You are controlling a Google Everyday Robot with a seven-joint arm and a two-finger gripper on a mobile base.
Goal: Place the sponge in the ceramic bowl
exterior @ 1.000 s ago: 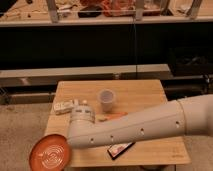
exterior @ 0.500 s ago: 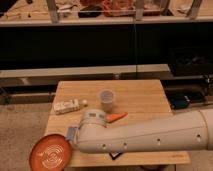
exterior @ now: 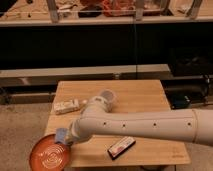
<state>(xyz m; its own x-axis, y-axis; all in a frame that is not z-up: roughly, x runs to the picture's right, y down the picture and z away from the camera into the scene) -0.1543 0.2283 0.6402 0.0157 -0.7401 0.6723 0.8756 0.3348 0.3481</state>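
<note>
The hand (exterior: 65, 138), grasping the sponge (exterior: 61, 134) at the far-right rim of the ceramic bowl (exterior: 39, 158), should centre over it before releasing.

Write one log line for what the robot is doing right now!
gripper: by ceramic bowl upper-right rim | sponge: at gripper tip, over rim | step: drop not yet done
</note>
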